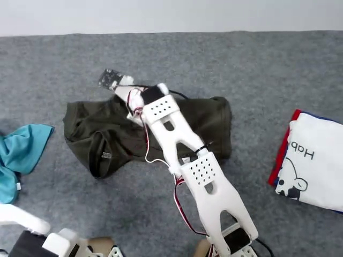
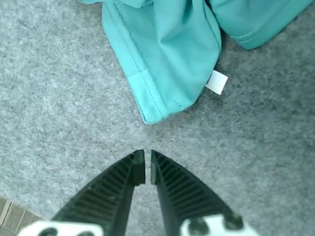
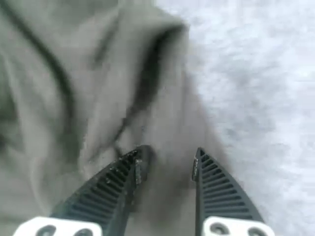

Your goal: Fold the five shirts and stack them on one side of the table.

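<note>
right jaws apart over olive shirt

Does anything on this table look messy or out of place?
Yes. The olive shirt lies rumpled in the middle of the table, with the right gripper open over it. The teal shirt sits crumpled at the high view's left edge. Only the white shirt looks neatly folded.

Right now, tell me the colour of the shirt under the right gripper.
Dark olive green; the shirt shows best in the high view.
</note>
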`<state>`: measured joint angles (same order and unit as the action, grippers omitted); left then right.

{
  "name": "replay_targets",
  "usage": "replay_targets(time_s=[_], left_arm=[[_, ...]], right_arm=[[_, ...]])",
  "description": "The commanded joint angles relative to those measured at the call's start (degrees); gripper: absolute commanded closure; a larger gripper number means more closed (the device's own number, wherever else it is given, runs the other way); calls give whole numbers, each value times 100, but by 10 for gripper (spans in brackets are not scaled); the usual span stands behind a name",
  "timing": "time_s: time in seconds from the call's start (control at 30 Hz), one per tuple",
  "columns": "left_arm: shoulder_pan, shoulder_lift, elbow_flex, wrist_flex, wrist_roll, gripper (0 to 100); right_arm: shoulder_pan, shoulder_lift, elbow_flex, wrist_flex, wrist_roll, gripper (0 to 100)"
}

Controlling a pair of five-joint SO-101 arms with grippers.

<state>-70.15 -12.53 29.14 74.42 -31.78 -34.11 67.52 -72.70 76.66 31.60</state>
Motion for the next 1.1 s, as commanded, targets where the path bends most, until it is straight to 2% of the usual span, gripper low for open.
replay_targets(time_s=[0.0, 0.23, 0.53, 0.7, 0.8, 0.93, 1.07], left_arm=[[18, -255, -22, -88, 44, 960], [18, -255, -22, -88, 44, 960], [0, -255, -22, -88, 35, 960], [-18, -255, -31, -88, 18, 960], [-18, -255, -40, -97, 18, 960], [-18, -255, -40, -97, 18, 960], [18, -255, -40, -97, 18, 960]], right_arm=[[-75, -110, -738, 198, 44, 834], [-760, -92, -1222, 778, 18, 834], [-1429, 286, -756, 655, 9, 838], [-2167, 347, -791, 1367, 35, 951], [-2536, 207, -888, 2026, 44, 968], [-2589, 66, -1407, 2554, 26, 969], [-2334, 84, -2013, 2571, 44, 969]])
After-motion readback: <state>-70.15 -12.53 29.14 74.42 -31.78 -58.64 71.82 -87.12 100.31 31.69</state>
